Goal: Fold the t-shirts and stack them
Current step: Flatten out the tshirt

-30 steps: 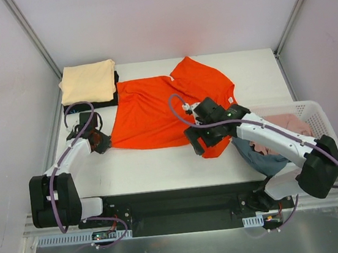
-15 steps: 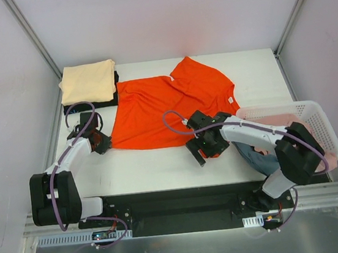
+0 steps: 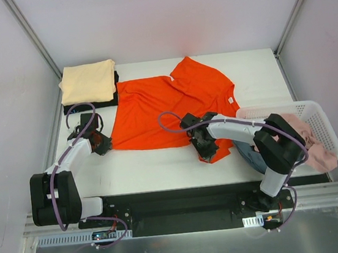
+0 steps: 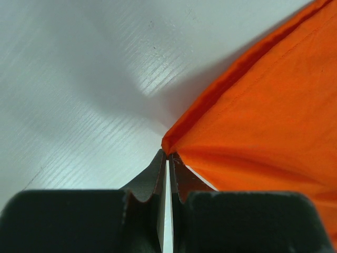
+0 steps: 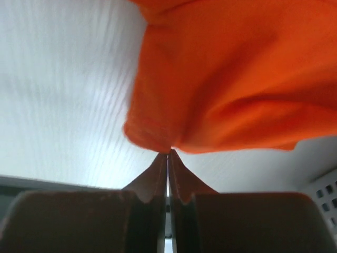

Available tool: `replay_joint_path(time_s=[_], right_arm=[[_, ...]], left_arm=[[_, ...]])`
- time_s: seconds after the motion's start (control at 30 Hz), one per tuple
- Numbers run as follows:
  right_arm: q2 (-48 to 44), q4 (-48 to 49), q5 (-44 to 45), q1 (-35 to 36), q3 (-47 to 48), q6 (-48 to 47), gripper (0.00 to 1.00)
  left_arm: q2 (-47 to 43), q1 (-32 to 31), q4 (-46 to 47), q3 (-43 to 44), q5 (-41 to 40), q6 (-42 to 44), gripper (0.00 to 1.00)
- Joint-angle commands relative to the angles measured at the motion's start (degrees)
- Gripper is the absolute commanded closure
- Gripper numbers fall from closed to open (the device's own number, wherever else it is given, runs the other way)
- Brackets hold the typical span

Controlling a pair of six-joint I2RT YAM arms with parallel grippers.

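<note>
**Ana:** What is lying on the left side?

**Ben:** At the far left corner of the table (image 3: 155, 165), a folded pale yellow t-shirt (image 3: 88, 81) is lying on top of a black t-shirt (image 3: 92, 103). Only the near edge of the black one is showing under it.

**Ana:** And the left gripper (image 4: 167, 154)?

**Ben:** It is sitting low on the table, just in front of that pile. Its jaws are pressing together on the near left corner of the orange t-shirt (image 3: 166, 105), and the hem is pinched between the tips.

**Ana:** How is the orange one lying?

**Ben:** It is spreading over the middle of the table, mostly flat, with some wrinkles. One sleeve is pointing to the far side.

**Ana:** What is the right gripper (image 5: 168, 153) doing?

**Ben:** It is clamping the near right corner of the same shirt. The jaws are together, and the cloth is bunching just beyond the tips.

**Ana:** And further right?

**Ben:** A white basket (image 3: 272, 111) is standing at the right edge of the table. A pink t-shirt (image 3: 313, 146) is hanging over its near rim. A blue t-shirt (image 3: 248, 152) is lying at its near left corner, partly hidden by the right arm, so I cannot tell if it is inside.
</note>
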Motion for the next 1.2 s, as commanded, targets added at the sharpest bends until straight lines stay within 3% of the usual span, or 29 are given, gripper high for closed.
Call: replay_joint_path(time_s=[0.0, 0.2, 0.3, 0.37, 0.4, 0.43, 0.5, 0.67, 0.77, 0.87, 1.17], right_arm=[[-6.77, -8.74, -4.57, 2.50, 4.26, 6.57, 0.97], [-10.47, -6.32, -25.74, 2.76, 5.15, 8.88, 0.96], [-11.09, -5.78, -21.91, 3.29, 5.15, 6.95, 0.95], [-11.88, -7.44, -15.87, 3.46, 6.20, 3.89, 0.80], [-11.97, -9.88, -14.52, 3.55, 6.73, 2.65, 0.41], [-11.88, -11.39, -10.68, 3.55, 7.17, 2.02, 0.25], [-12.58, -13.41, -7.40, 3.64, 6.56, 2.02, 0.18], [-18.38, -7.65, -10.55, 4.78, 1.12, -2.18, 0.17], [-19.44, -4.03, -11.08, 8.90, -2.40, -5.18, 0.19], [-16.37, -0.25, -10.29, 13.12, -3.29, -8.26, 0.21], [-5.12, 3.18, -7.22, 13.84, -2.58, -8.27, 0.33]], left_arm=[[-1.06, 0.46, -1.16, 0.49, -0.25, 1.57, 1.00], [-1.85, 0.38, -1.07, 0.41, -0.52, 2.01, 1.00], [-2.20, 0.47, -1.16, 0.14, -0.61, 2.36, 1.00], [-2.90, 0.38, -1.16, -0.21, -0.69, 2.63, 1.00], [-2.99, 0.38, -1.16, -0.21, -0.69, 2.80, 1.00], [-3.08, 0.46, -1.16, -0.38, -0.69, 3.06, 1.00], [-3.52, 0.47, -1.16, -0.30, -0.61, 3.07, 1.00], [-4.14, 0.47, -1.16, -0.56, -0.61, 2.89, 1.00], [-3.96, 0.47, -1.16, -0.74, -0.78, 2.98, 1.00], [-3.70, 0.46, -1.16, -0.74, -0.70, 2.98, 1.00], [-4.40, 0.38, -1.16, -1.00, -0.52, 2.80, 1.00]])
